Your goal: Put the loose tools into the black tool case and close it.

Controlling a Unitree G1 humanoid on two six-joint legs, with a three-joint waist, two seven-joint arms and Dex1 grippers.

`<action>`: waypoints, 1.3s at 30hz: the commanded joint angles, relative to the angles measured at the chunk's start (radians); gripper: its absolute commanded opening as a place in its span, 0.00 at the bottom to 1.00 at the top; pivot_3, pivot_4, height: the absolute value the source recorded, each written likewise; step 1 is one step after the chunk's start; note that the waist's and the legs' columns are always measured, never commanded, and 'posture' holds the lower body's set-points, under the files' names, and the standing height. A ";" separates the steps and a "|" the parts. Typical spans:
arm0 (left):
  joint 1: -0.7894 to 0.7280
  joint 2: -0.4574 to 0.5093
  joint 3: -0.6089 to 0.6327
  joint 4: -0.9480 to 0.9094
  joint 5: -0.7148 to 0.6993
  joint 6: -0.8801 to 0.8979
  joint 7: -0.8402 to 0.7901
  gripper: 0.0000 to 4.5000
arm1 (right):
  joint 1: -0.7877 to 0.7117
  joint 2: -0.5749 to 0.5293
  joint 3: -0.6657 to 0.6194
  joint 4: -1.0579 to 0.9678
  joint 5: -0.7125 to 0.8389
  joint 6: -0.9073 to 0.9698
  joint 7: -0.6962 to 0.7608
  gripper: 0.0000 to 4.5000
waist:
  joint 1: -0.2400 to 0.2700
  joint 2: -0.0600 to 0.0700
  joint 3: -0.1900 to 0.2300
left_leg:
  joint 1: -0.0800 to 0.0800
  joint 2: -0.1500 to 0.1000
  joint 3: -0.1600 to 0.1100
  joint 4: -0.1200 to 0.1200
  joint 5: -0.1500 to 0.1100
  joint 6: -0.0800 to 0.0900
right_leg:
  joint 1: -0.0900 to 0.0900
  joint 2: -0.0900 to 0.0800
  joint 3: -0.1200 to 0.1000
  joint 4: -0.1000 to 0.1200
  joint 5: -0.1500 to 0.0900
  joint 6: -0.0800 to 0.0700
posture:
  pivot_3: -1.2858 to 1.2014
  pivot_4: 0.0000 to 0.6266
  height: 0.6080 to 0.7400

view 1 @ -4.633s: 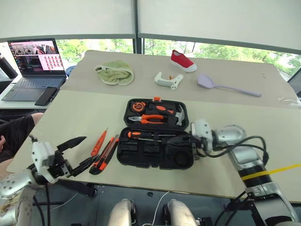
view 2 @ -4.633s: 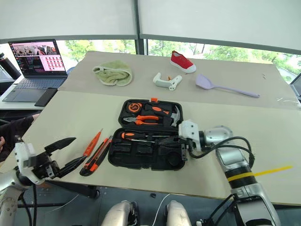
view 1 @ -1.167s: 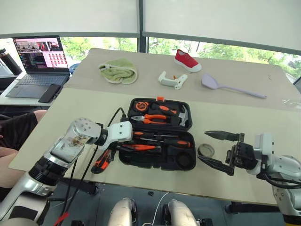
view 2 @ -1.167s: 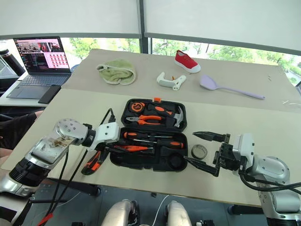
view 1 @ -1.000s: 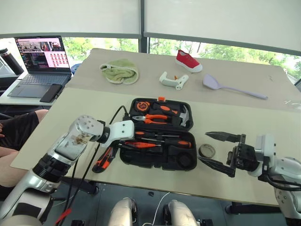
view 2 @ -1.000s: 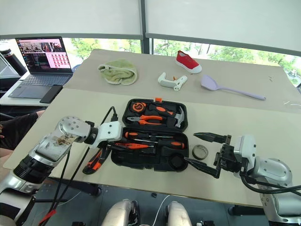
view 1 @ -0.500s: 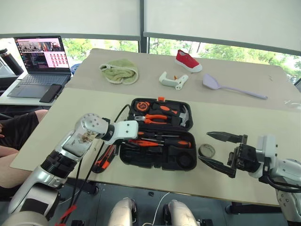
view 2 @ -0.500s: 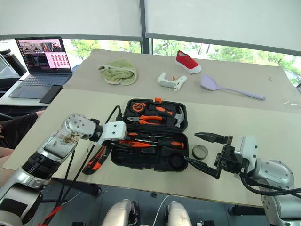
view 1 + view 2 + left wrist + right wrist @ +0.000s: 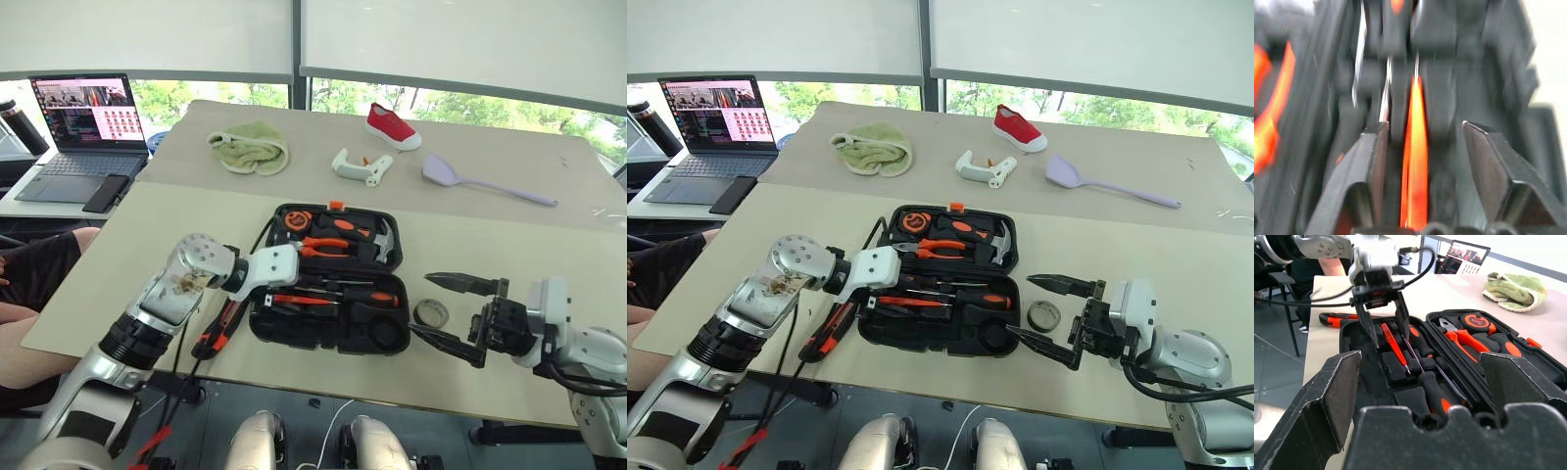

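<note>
The black tool case [image 9: 331,342] lies open at the table's front middle. Pliers, a hammer and a tape measure sit in its far half. Two orange-black screwdrivers [image 9: 364,294] lie in the near half. The orange tester screwdriver [image 9: 297,300] rests in a slot there, between the spread fingers of my left gripper [image 9: 1391,339], which hovers open just over it. The utility knife [image 9: 217,331] lies on the table left of the case. The dark tape roll [image 9: 428,313] lies right of the case, just in front of my right gripper [image 9: 1018,305], which is open and empty.
On the far table are a green cloth [image 9: 250,152], a white handle-shaped object [image 9: 355,166], a red shoe [image 9: 392,127] and a lilac spatula [image 9: 485,180]. A laptop [image 9: 73,137] and a phone [image 9: 104,193] sit at the far left. A person's knee [image 9: 29,284] shows at the left edge.
My left gripper has opened, leaving the tester screwdriver lying in the case, and has lifted a little to the right. The right gripper has kept still.
</note>
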 commanded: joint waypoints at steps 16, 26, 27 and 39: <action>0.152 -0.016 0.059 0.090 0.020 -0.118 0.118 0.00 | -0.021 0.021 -0.005 0.017 -0.004 -0.020 -0.013 1.00 | 0.001 0.000 0.000 | 0.001 0.000 0.000 0.001 0.000 0.000 | 0.001 0.000 0.000 0.001 0.000 -0.001 | 0.52 0.24 0.97; 0.171 0.011 0.019 0.060 0.025 -0.064 0.086 0.00 | -0.025 0.033 -0.003 0.034 -0.022 -0.038 -0.023 1.00 | -0.001 0.000 0.000 | 0.002 0.000 0.000 0.001 -0.001 0.001 | 0.001 0.000 0.000 0.001 0.000 -0.001 | 0.52 0.24 0.97; 0.172 0.011 0.018 0.055 0.024 -0.056 0.086 0.00 | -0.025 0.034 -0.002 0.036 -0.022 -0.039 -0.022 1.00 | -0.001 0.000 0.000 | 0.002 0.000 0.000 0.001 -0.001 0.001 | 0.001 0.000 0.000 0.001 0.000 -0.001 | 0.52 0.24 0.97; 0.188 0.027 0.027 0.038 0.028 -0.023 0.114 0.00 | -0.020 0.038 0.003 0.046 -0.020 -0.036 -0.015 1.00 | -0.002 0.001 0.000 | 0.002 0.000 0.000 0.001 -0.001 0.001 | 0.002 0.000 0.000 0.001 0.000 -0.001 | 0.52 0.24 0.97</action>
